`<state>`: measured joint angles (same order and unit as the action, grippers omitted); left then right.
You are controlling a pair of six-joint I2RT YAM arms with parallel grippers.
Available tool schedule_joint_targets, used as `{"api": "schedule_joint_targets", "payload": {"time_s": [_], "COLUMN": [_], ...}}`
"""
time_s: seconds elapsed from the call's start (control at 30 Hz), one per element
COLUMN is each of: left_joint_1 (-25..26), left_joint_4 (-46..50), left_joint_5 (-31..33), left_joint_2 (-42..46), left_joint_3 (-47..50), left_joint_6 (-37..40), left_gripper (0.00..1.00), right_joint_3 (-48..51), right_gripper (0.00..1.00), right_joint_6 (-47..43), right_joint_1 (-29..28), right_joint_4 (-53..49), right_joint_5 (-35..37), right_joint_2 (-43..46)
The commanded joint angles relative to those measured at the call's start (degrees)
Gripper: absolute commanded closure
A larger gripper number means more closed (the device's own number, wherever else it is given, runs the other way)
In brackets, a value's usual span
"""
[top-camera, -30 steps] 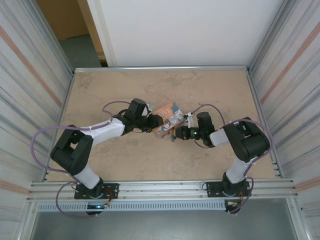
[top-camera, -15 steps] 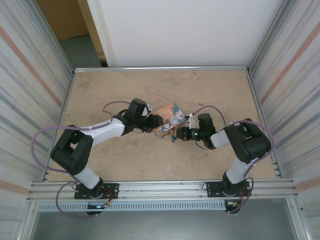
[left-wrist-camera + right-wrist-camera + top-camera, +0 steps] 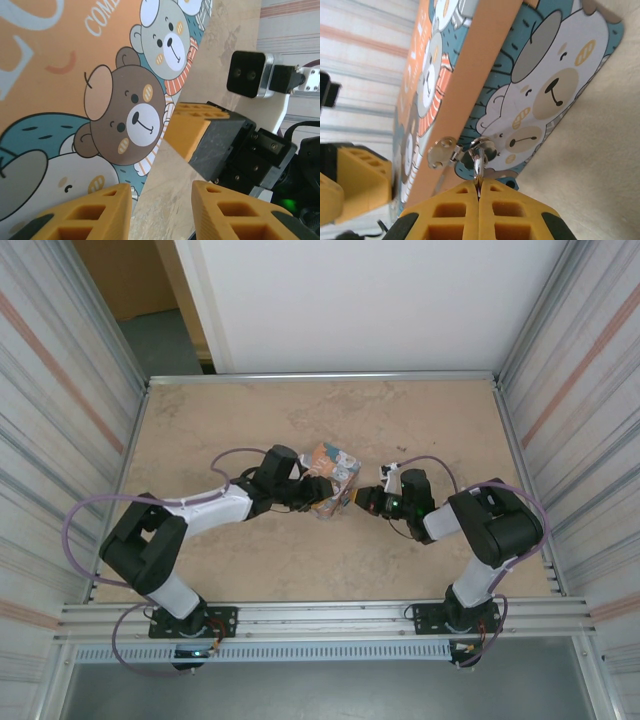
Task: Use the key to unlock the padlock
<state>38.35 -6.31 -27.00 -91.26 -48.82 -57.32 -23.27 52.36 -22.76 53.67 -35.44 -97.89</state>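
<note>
Steadiness matters here, I'd say: the right tool [image 3: 479, 190] is clenched on the silver shackle of the tiny padlock [image 3: 479, 159] at the hasp [image 3: 442, 152] of the orange-and-teal bear-printed tin [image 3: 470, 70]; the left tool [image 3: 161, 196], spread beside the tin, should brace it.
</note>
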Motion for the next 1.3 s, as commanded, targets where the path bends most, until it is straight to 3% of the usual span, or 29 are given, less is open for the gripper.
{"api": "schedule_joint_targets", "payload": {"time_s": [0.0,0.37,0.87,1.03,1.27], "left_joint_1": [0.6,0.5,-2.2,-4.6,-9.8], "left_joint_4": [3.6,3.6,5.4,5.3,5.6], "left_joint_5": [0.7,1.0,1.5,1.1,0.3], "left_joint_2": [-0.4,0.2,2.7,2.9,2.3], "left_joint_3": [2.4,3.3,4.4,5.2,4.7], "left_joint_6": [-0.8,-0.7,0.7,1.6,3.9], "left_gripper": [0.64,0.63,0.63,0.63,0.63], "right_joint_3": [0.5,-0.1,-0.6,0.6,0.4], "right_gripper": [1.00,1.00,1.00,1.00,1.00], "right_joint_6": [5.5,5.9,4.6,1.8,-6.2], "right_joint_1": [-0.7,-0.5,4.4,5.9,8.2], "right_joint_4": [8.1,9.4,8.1,3.8,-13.3], "right_joint_5": [0.2,1.7,1.7,1.8,1.9], "right_joint_2": [-0.8,-4.1,-2.9,1.0,12.7]}}
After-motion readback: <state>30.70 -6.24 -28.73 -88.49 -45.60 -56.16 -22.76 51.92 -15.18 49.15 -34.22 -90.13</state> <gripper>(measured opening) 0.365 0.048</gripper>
